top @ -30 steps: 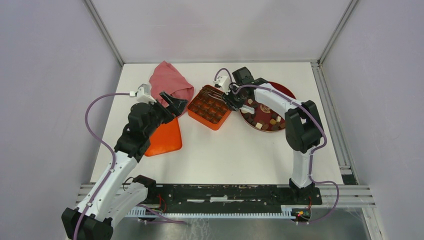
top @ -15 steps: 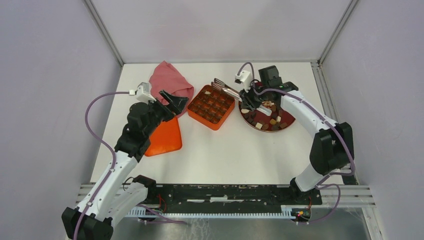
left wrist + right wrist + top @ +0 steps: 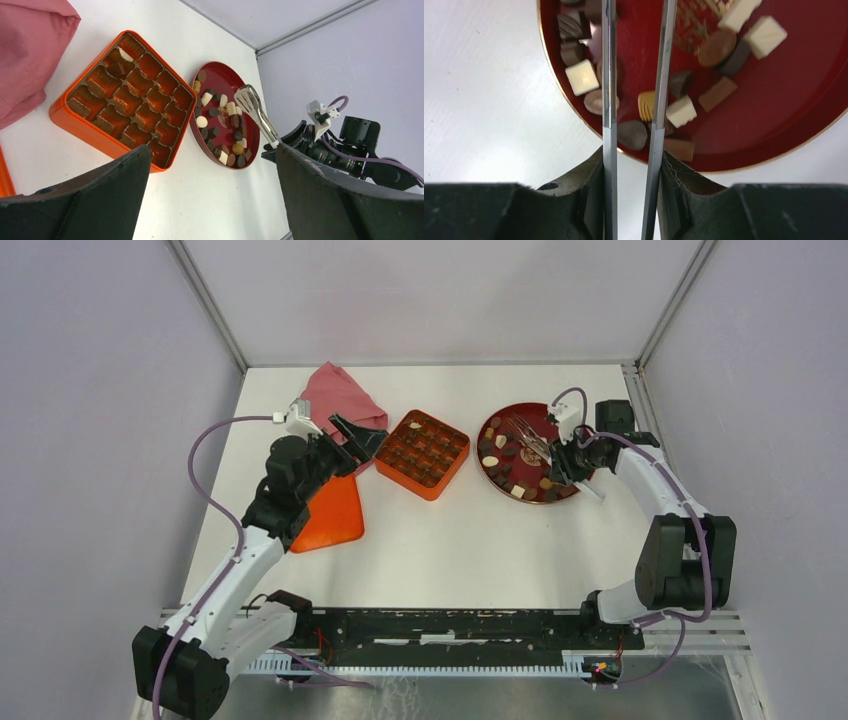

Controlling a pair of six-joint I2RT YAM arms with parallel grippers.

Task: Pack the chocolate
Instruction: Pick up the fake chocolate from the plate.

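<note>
Right hand [image 3: 631, 172] clamped metal tongs [image 3: 609, 100], blades parted, directly above the chocolate [image 3: 680, 111] lying loose on the red plate [image 3: 774, 100]. Pieces lay ahead along the tongs' axis. Left hand [image 3: 212, 155] gaped empty beside the orange box [image 3: 75, 120].

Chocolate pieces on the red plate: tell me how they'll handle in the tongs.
The chocolate pieces look small and solid, so probably light and firm. Round ones may slip from the smooth metal tongs; blocky ones should grip better. Crowded on the glossy plate, a nudged piece likely slides into neighbours.
</note>
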